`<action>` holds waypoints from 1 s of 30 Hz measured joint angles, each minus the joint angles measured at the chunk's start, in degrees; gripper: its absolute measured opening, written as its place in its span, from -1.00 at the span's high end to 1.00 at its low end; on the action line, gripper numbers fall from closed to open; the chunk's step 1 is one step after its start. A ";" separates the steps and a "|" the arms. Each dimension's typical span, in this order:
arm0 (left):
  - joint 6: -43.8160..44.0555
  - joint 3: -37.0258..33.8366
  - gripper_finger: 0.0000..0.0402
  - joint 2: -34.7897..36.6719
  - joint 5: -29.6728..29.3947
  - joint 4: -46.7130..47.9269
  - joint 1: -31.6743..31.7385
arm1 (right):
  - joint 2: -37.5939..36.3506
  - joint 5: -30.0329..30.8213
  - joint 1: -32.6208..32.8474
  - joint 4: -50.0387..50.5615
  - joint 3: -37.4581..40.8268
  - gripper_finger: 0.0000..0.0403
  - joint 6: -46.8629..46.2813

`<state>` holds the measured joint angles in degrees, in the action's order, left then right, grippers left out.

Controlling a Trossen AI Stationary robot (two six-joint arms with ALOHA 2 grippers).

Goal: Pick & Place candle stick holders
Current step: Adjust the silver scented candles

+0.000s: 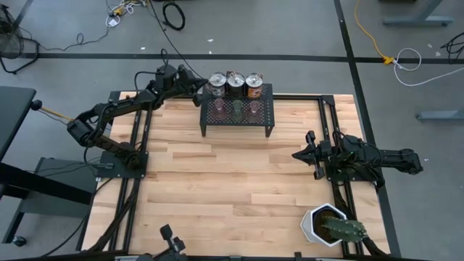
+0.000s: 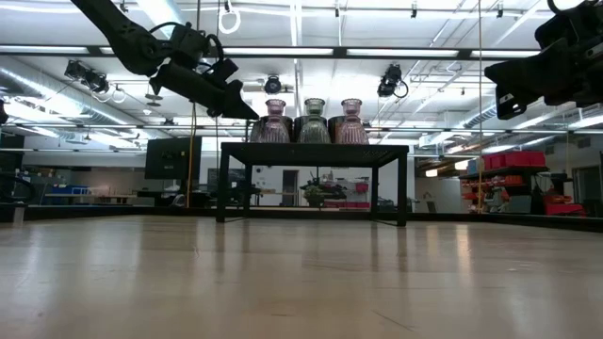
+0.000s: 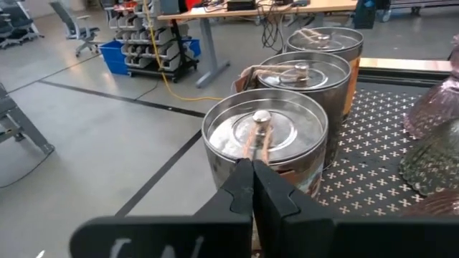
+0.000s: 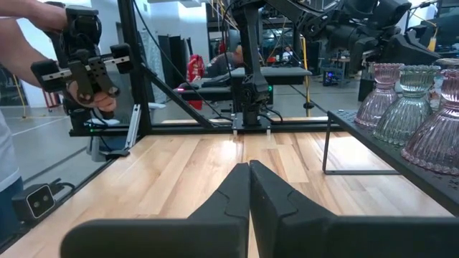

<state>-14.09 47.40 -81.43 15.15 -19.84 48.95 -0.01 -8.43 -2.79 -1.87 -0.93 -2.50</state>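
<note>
Nearest me, by the table's right edge, I have the right gripper waiting above the wood, fingers pressed together on nothing. Farther off stands the black mesh rack, carrying three ribbed glass candle stick holders in the front row, three silvery metal cans behind. My left gripper hovers just beside the leftmost can, fingers together and empty
</note>
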 joint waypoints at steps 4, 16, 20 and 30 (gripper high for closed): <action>1.31 0.00 1.00 0.00 0.39 0.00 -0.01 | 0.00 0.01 0.00 0.00 0.00 0.96 0.01; 1.86 0.00 1.00 0.00 -0.13 0.00 -0.02 | 0.00 0.01 0.00 -0.02 0.00 0.96 0.02; 2.93 0.00 1.00 0.02 -3.11 0.12 -0.04 | 0.00 -0.02 0.00 -0.01 0.00 0.96 0.01; 3.71 0.00 1.00 -1.91 -7.19 0.46 -0.02 | 0.00 0.01 0.00 0.00 0.00 0.96 0.01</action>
<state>-10.38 47.40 -83.34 7.95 -19.38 48.93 -0.01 -8.43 -2.79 -1.87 -0.93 -2.49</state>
